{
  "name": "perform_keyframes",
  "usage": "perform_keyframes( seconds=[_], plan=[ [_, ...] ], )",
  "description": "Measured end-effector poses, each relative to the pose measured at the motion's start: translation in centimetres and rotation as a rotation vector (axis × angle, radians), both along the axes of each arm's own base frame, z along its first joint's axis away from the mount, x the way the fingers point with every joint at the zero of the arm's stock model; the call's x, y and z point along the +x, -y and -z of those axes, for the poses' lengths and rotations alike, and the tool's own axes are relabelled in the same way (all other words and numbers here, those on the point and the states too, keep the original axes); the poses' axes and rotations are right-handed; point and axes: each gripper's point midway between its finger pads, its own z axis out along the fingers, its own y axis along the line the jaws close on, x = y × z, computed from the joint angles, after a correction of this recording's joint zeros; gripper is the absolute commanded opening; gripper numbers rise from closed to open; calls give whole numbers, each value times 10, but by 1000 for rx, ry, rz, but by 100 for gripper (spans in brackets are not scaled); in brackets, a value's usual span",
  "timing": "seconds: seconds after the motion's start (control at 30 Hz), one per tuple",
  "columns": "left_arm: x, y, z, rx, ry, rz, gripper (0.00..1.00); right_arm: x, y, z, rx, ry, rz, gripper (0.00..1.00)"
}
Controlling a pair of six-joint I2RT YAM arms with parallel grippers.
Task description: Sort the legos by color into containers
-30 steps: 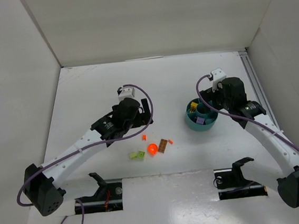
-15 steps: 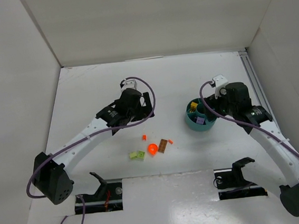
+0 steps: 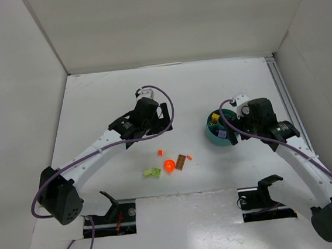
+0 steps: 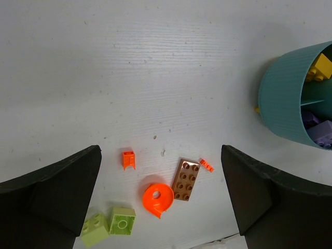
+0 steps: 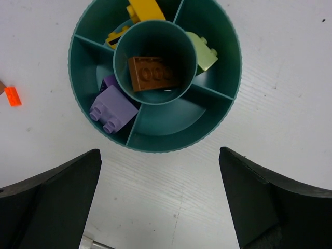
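Note:
The teal bowl (image 5: 155, 132) holds a brown brick (image 5: 151, 73) in its central cup, purple bricks (image 5: 113, 108), yellow bricks (image 5: 141, 9) and a lime brick (image 5: 205, 52) in separate outer compartments. My right gripper (image 5: 158, 207) is open and empty above the bowl's near side; the bowl also shows in the top view (image 3: 214, 137). My left gripper (image 4: 161, 207) is open and empty above loose bricks: two lime ones (image 4: 108, 224), a round orange piece (image 4: 157, 199), a brown plate (image 4: 187, 178), a small orange brick (image 4: 128, 158) and a tiny orange piece (image 4: 206, 165).
White walls enclose the table on the left, back and right. A rail (image 3: 281, 87) runs along the right edge. The black bases of my two arms sit at the near edge.
My right gripper has drawn back toward the near side of the bowl. My left arm has shifted slightly right. The bricks have not moved.

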Motion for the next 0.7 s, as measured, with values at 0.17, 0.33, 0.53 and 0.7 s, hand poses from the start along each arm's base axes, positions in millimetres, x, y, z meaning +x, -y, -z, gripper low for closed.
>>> perform_keyframes(
  seconds=[0.17,0.33,0.53,0.7],
  plan=[
    [-9,-7,3,-6,-12,-9,100,-9,-4,1,26,0,-25,100],
    [-33,-25,10,-30,-41,-38,100,-16,-15,-4,42,23,-76,100],
    [-57,-40,25,-54,-93,-90,100,-35,-46,3,47,4,-187,100],
    [-78,-38,36,-62,-139,-90,100,-49,-54,6,57,3,-210,100]
  ],
)
